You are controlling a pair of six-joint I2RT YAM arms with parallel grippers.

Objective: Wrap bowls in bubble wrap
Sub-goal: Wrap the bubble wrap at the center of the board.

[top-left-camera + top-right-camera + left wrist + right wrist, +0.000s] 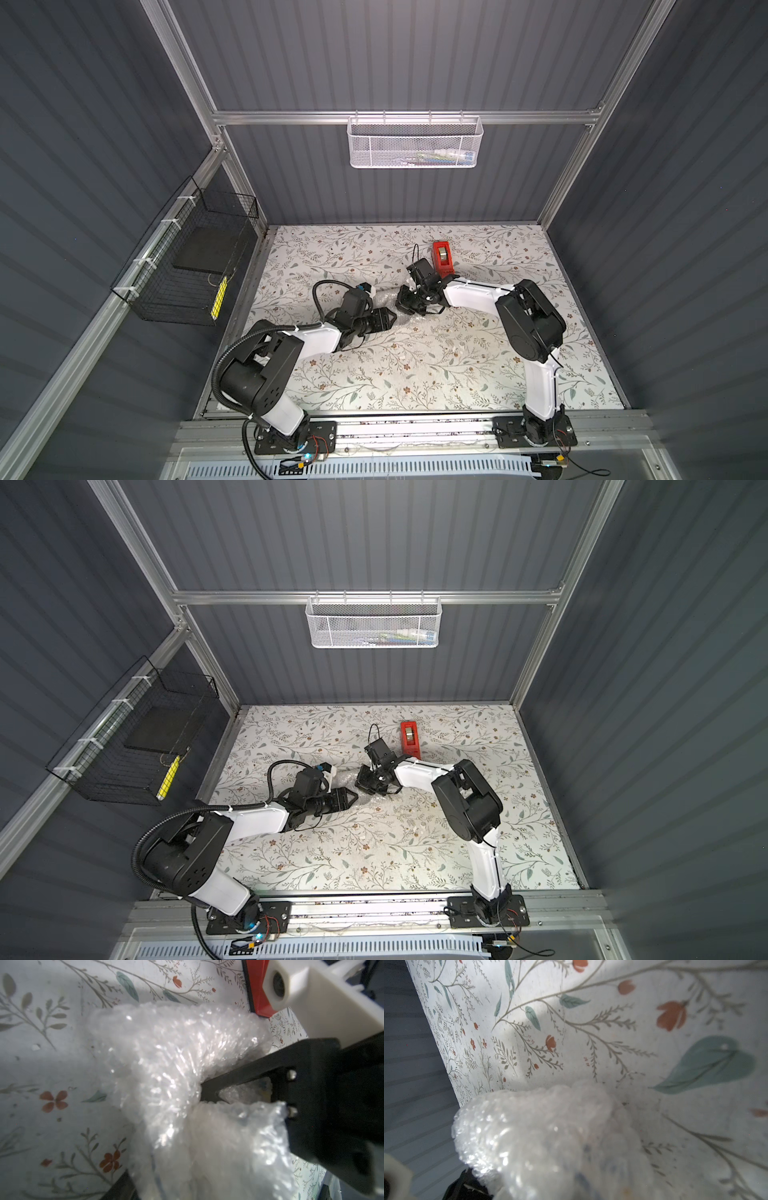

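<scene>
The bubble wrap is bunched into a shiny whitish bundle near the middle of the table, small in a top view. Faint blue and yellow marks of the bowl show through it in the right wrist view. My right gripper is shut, pinching a fold of the wrap; in both top views it comes in from the right. My left gripper reaches in from the left against the bundle. One of its fingers shows beside the wrap, and the wrap hides the other.
A red tape dispenser stands just behind the right gripper. The floral table is walled on three sides. A white mesh basket hangs on the back wall and a black wire basket on the left wall.
</scene>
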